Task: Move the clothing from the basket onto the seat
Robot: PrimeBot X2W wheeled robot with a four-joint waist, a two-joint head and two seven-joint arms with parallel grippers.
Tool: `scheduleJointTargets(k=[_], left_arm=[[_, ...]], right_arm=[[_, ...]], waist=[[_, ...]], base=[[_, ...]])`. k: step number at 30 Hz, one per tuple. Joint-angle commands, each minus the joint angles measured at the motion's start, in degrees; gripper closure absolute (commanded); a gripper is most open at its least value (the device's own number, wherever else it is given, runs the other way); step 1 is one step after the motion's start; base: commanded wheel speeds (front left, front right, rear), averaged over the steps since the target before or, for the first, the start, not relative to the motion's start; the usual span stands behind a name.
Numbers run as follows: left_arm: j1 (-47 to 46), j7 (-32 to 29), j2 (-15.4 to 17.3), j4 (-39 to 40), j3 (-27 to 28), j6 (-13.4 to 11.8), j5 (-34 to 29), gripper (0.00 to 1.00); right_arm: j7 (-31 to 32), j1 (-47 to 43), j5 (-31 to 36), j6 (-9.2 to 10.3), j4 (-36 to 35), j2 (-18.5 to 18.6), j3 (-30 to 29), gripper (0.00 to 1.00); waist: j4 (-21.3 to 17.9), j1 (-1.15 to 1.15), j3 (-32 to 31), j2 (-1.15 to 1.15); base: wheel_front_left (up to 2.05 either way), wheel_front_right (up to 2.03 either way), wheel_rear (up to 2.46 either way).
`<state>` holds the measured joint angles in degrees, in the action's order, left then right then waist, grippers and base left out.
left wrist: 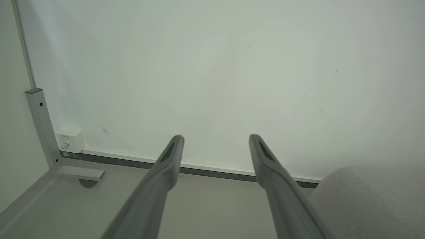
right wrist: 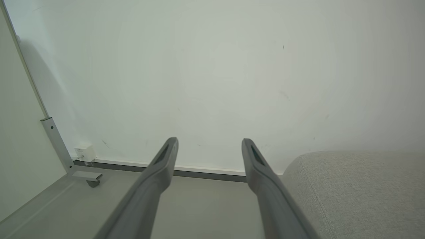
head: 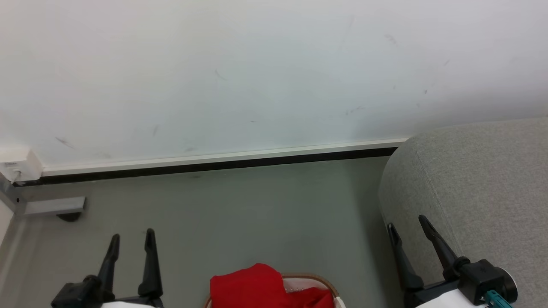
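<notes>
The red clothing [head: 261,285] is heaped in the white basket [head: 319,281] with a light brown rim, at the bottom middle of the head view; only the basket's top edge is visible. The grey seat [head: 475,188] fills the right side, also seen as the seat [left wrist: 375,202] and the seat [right wrist: 358,189]. My left gripper [head: 132,237] stands open at the lower left, left of the basket, holding nothing. My right gripper [head: 406,222] is open at the lower right, in front of the seat's rounded edge. Left gripper [left wrist: 215,139] and right gripper [right wrist: 209,142] both point at the wall.
A white wall [head: 257,77] with a dark baseboard [head: 214,164] runs across the back. A metal frame foot with a caster [head: 55,207] and a white wall box [head: 19,164] sit at the far left. Grey floor [head: 257,214] lies between basket and wall.
</notes>
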<state>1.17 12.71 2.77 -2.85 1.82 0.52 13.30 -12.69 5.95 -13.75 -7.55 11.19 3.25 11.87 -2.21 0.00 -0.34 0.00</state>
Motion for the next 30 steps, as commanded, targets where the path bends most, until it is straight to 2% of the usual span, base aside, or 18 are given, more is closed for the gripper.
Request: scheduleJointTargets(k=[1, 19, 30], left_arm=[[0.4, 0.5, 0.2, 0.6, 0.2, -0.1, -1.7, 0.0], [1.3, 2.3, 0.2, 1.9, -0.2, -0.5, -8.9, 0.0], [1.2, 2.5, 0.2, 1.8, -1.0, -1.2, -8.3, 0.0]], right_arm=[[-0.5, 1.1, 0.9, 0.1, -0.3, 0.1, 0.1, 0.0], [-2.3, 0.9, 7.4, 0.12, -1.2, -0.1, 1.3, 0.0], [-2.5, 0.3, 8.4, 0.12, -2.1, -0.2, 0.5, 0.0]], waist=[[0.0, 0.0, 0.0, 0.0], [-0.3, 0.0, -0.2, 0.0], [0.2, 0.0, 0.0, 0.0]], base=[[0.0, 0.0, 0.0], [0.0, 0.0, 0.0], [0.0, 0.0, 0.0]])
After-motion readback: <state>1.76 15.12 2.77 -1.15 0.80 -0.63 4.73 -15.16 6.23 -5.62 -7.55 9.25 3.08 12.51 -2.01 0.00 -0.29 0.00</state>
